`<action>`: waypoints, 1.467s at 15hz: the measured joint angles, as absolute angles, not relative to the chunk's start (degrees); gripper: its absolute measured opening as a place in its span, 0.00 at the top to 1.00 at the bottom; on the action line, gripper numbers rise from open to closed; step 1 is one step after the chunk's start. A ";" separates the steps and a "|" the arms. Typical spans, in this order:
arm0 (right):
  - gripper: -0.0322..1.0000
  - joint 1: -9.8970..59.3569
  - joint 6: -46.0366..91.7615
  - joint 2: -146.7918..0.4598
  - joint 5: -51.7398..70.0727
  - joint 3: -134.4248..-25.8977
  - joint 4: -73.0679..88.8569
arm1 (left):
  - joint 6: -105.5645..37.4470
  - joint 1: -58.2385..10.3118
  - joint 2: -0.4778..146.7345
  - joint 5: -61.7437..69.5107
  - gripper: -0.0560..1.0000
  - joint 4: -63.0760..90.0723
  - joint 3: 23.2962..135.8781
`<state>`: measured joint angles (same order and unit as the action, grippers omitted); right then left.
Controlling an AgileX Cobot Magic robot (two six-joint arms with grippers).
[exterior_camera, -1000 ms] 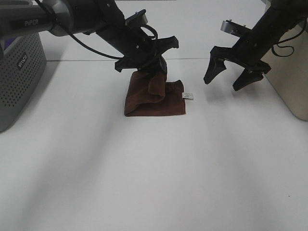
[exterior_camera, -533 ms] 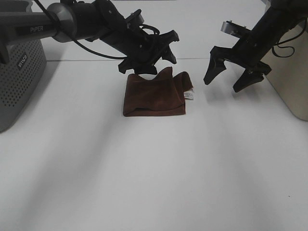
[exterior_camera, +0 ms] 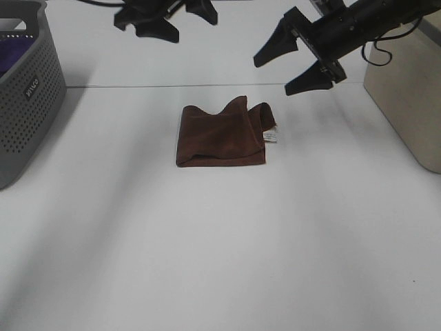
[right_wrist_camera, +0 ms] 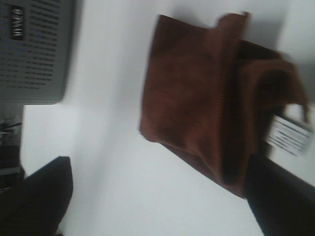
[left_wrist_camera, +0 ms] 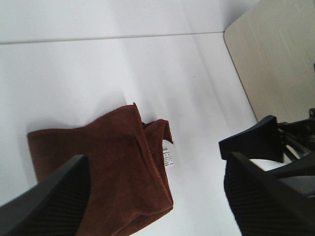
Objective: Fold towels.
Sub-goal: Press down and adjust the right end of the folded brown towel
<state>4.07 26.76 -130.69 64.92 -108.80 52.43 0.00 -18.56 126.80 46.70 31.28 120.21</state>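
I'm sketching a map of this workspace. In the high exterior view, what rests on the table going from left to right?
grey basket → brown towel → beige box

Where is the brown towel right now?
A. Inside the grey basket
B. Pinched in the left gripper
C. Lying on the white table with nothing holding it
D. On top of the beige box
C: the brown towel lies folded on the white table, while the left gripper and the right gripper are both open and clear of it.
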 joint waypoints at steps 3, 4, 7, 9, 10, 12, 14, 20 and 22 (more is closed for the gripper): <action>0.09 8.37 32.14 -133.84 62.74 -108.86 62.22 | -0.40 -17.25 121.52 50.82 0.28 25.67 120.21; 0.09 9.40 33.92 -135.50 61.65 -108.92 64.80 | -0.40 -17.25 120.72 52.08 0.28 24.24 120.21; 0.09 10.89 38.10 -138.54 58.27 -108.98 71.22 | -0.40 -17.25 120.49 55.46 0.28 23.03 120.21; 0.09 11.29 39.82 -140.66 55.41 -108.98 74.94 | -0.40 -17.25 120.49 56.84 0.28 22.75 120.21; 0.09 11.34 40.28 -141.69 53.80 -108.98 75.06 | -0.40 -17.25 120.49 57.24 0.28 22.75 120.21; 0.09 11.34 40.11 -143.35 50.36 -108.98 73.22 | -0.40 -17.25 120.49 57.30 0.28 22.75 120.21; 0.09 11.34 37.82 -143.58 47.78 -108.98 68.98 | -0.40 -17.25 120.49 57.30 0.28 22.75 120.21; 0.09 6.02 32.03 -143.58 51.11 -108.98 63.37 | -0.40 -17.25 120.49 57.30 0.28 22.06 120.21; 0.09 3.15 31.68 -143.58 58.10 -108.98 62.91 | -0.40 -17.25 120.49 57.30 0.28 21.94 120.21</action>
<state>3.15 31.68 -143.58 58.10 -108.98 62.91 -0.40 -17.25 120.49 57.30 21.94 120.21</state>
